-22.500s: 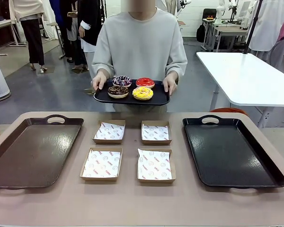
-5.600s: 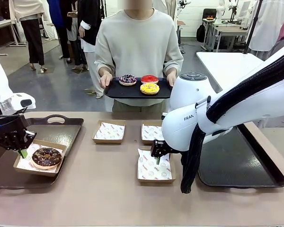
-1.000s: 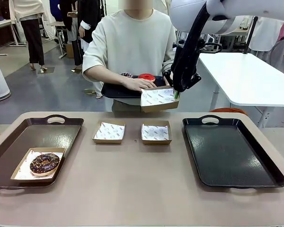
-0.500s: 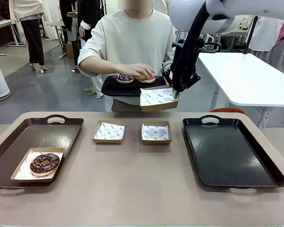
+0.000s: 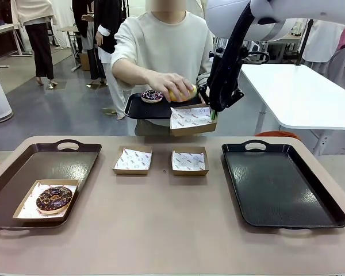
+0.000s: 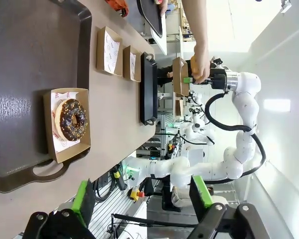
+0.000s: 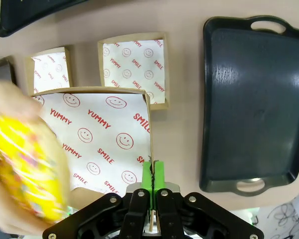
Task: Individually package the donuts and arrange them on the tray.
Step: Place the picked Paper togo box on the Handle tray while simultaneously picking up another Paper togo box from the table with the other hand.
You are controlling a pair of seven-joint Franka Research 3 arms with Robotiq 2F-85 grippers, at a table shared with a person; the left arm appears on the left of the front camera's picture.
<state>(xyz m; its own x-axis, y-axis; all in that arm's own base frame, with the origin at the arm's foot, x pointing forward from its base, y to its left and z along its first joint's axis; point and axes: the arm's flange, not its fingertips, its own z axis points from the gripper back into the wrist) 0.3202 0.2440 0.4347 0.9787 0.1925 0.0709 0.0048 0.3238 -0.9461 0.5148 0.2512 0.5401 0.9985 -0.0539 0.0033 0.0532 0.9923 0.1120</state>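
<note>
R gripper (image 7: 151, 174): clamped on rim of lined box (image 7: 99, 139), held up beside person's tray (image 5: 144, 109). Changed: person's hand (image 5: 168, 84) has lifted yellow donut (image 5: 186, 93) off that tray to the box mouth, so 2nd pkg looks near loading; purple donut (image 5: 152, 95) waits. L gripper (image 6: 142, 194): jaws apart, idle; choc donut (image 5: 54, 198) boxed on left tray (image 5: 23, 172).
</note>
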